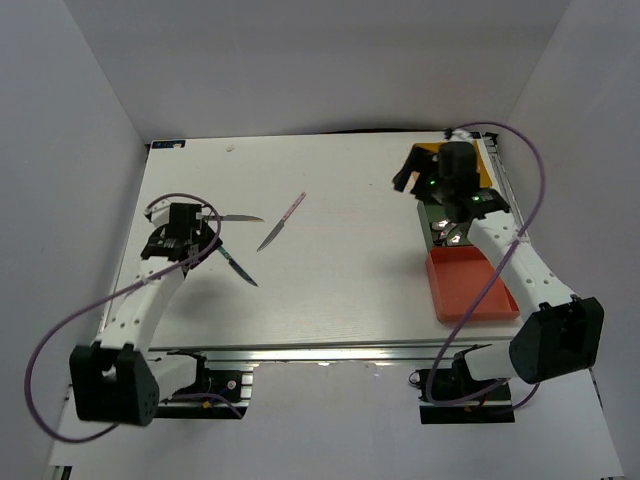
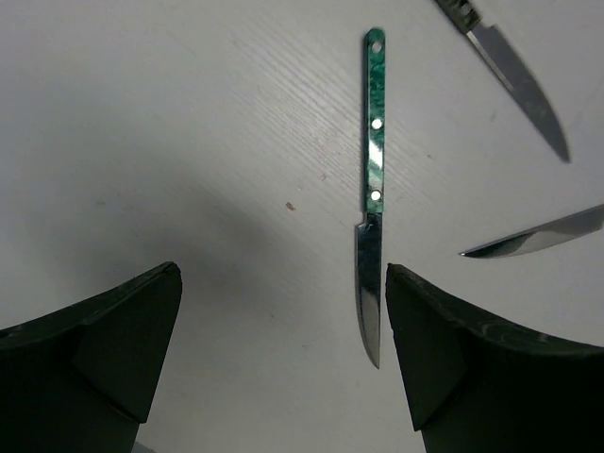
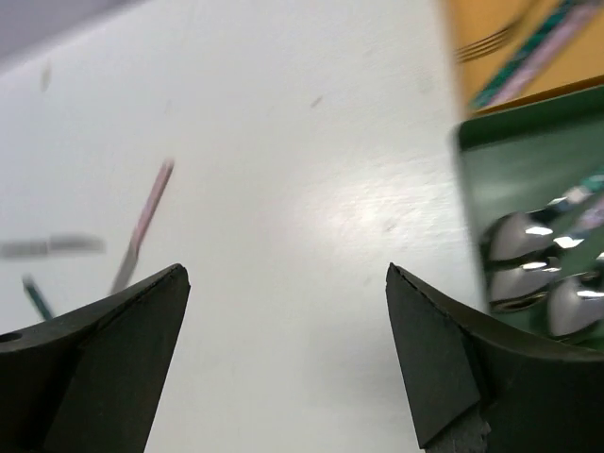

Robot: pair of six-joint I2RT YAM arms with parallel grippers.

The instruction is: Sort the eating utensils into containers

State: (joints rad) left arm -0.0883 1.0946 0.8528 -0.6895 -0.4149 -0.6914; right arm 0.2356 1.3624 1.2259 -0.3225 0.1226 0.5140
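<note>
Now three knives (image 1: 283,222) lie loose on the desk (image 1: 340,290).
The left pincer (image 2: 283,274), spread and empty, hovers over the teal-handled knife (image 2: 375,170), its blade close to one finger; descending off-centre could land that finger on the blade and skid it away. The right pincer (image 3: 283,274), also spread, hangs beside the green bin (image 3: 514,165) holding spoons (image 3: 517,236).

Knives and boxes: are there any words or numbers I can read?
None can be read.
The green-handled knife shows only shiny dots, no letters.
The red-orange bin looks plain.
A blue tag at the far left corner of the table is too small to read.
</note>
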